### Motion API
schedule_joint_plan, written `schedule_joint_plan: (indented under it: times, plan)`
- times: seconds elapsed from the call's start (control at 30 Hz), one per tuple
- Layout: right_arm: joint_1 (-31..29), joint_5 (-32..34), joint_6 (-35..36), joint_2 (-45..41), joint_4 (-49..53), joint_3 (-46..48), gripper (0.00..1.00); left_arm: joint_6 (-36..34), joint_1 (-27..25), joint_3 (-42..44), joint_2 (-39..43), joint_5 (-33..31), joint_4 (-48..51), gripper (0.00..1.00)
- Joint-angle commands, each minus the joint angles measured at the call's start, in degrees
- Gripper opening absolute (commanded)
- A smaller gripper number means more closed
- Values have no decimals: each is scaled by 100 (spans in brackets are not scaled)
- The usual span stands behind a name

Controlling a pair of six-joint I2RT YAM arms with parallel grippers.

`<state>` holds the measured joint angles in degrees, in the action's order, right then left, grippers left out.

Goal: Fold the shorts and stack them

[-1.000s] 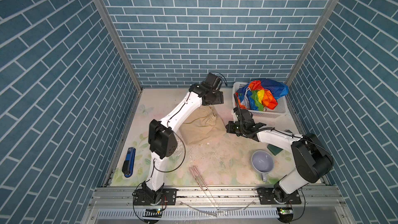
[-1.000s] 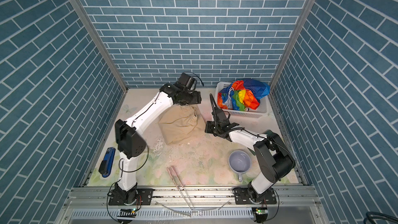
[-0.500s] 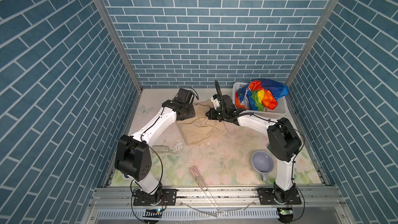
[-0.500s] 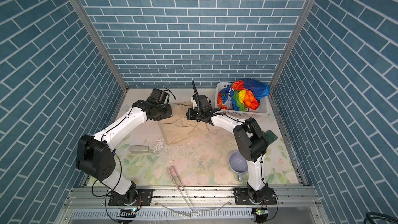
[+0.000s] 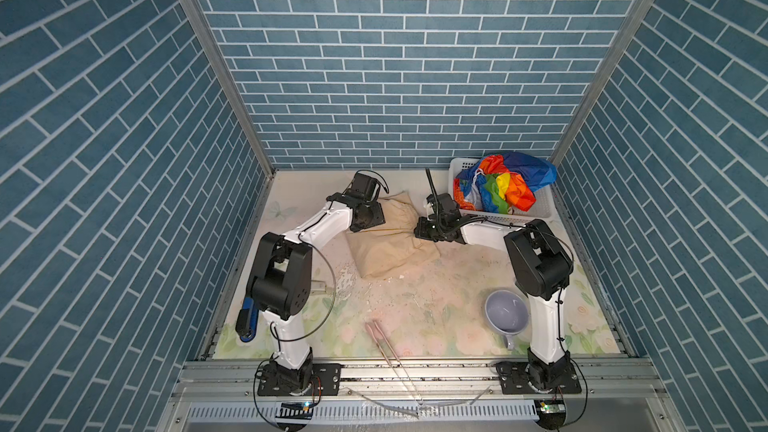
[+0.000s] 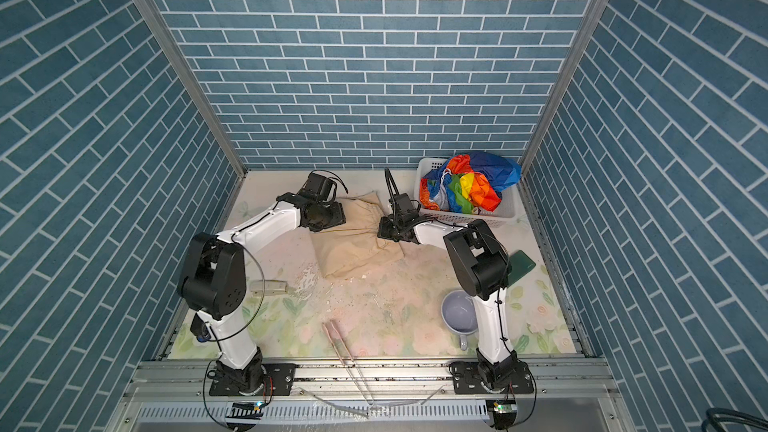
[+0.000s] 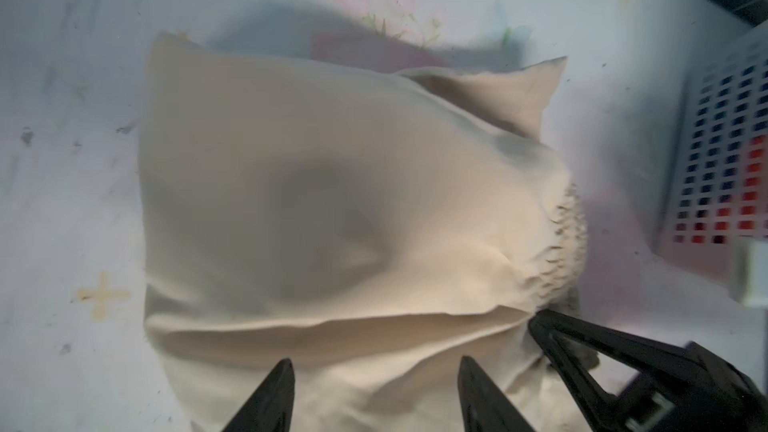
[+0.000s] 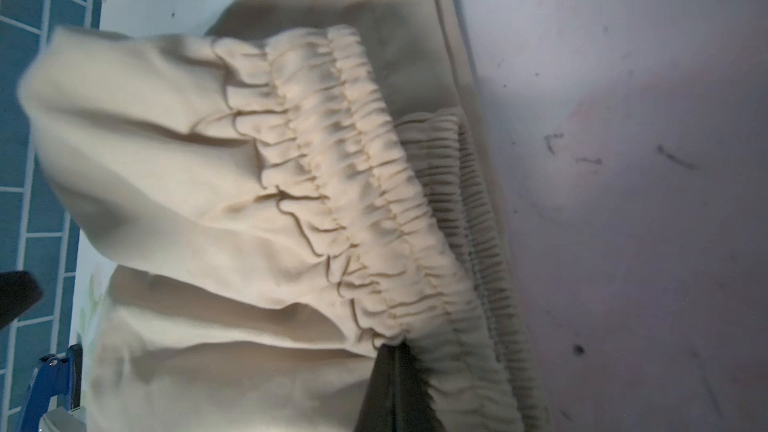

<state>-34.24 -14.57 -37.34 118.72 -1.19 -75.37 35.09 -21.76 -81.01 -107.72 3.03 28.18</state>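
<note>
The beige shorts (image 5: 388,249) (image 6: 353,249) lie rumpled on the table at the back middle. My left gripper (image 7: 375,367) (image 5: 368,218) hovers open over their left end, with the cloth under its fingertips and nothing pinched. At the right end my right gripper (image 8: 392,353) (image 5: 424,231) is shut on the gathered elastic waistband (image 8: 365,184), which it holds slightly raised. In the left wrist view the right gripper's fingers (image 7: 582,342) show at the waistband. The rainbow-striped shorts (image 5: 503,187) (image 6: 467,189) sit bunched in the white basket (image 5: 540,213) (image 6: 505,214) at the back right.
A lilac mug (image 5: 505,311) stands front right beside the right arm. Pink chopsticks (image 5: 384,340) lie at the front middle. A blue tool (image 5: 247,322) rests by the left wall, a dark green pad (image 6: 523,265) by the right arm. White crumbs (image 5: 347,280) dot the mat.
A second ago the beige shorts lay bunched under the left gripper. Both grippers have since moved left and down, and the cloth now lies spread on the table, the right gripper pinching its waistband.
</note>
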Motion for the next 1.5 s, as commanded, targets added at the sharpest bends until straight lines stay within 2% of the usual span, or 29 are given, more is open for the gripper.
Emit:
schedule_joint_plan:
  times: [0.0, 0.13, 0.27, 0.47, 0.67, 0.77, 0.83, 0.9, 1.0, 1.1, 1.2, 1.37, 1.47]
  plan:
    - [73, 290, -129, 103, 104, 261, 0, -102, 34, -340, -239, -138, -149, 65]
    - [84, 26, -124, 181, -84, 262, 0, -189, 72, -670, -647, -559, 234, 62]
    - [80, -46, -103, 222, -121, 216, 0, -112, 247, -635, -884, -743, 437, 60]
    - [84, 17, 75, 93, 30, 312, 0, -64, 538, -635, -1143, -771, 731, 59]
    - [64, 255, 414, -275, 365, 456, 0, -205, 585, -887, -1085, -526, 714, 60]
    - [-109, 577, 813, -791, 470, 636, 0, -261, 585, -1090, -861, -330, 842, 60]
    - [-351, 915, 1242, -1121, 728, 609, 0, -335, 585, -1135, -591, -416, 900, 61]
    - [-719, 1558, 1785, -1410, 1017, 473, 0, -380, 634, -1113, -272, -552, 960, 63]
    - [-1290, 2027, 2454, -1588, 1099, 247, 0, -372, 803, -914, 71, -511, 836, 65]
    - [-1614, 1718, 2666, -1474, 883, 35, 0, -308, 923, -785, 95, -340, 683, 65]
    - [-1737, 1297, 2494, -1164, 729, -166, 0, -235, 954, -830, -178, -78, 456, 64]
    - [-1912, 773, 2254, -649, 434, -349, 0, -145, 971, -1125, -745, 1, 211, 62]
    - [-1965, 464, 2164, -411, 185, -360, 0, -66, 1032, -1258, -1020, 177, 51, 52]
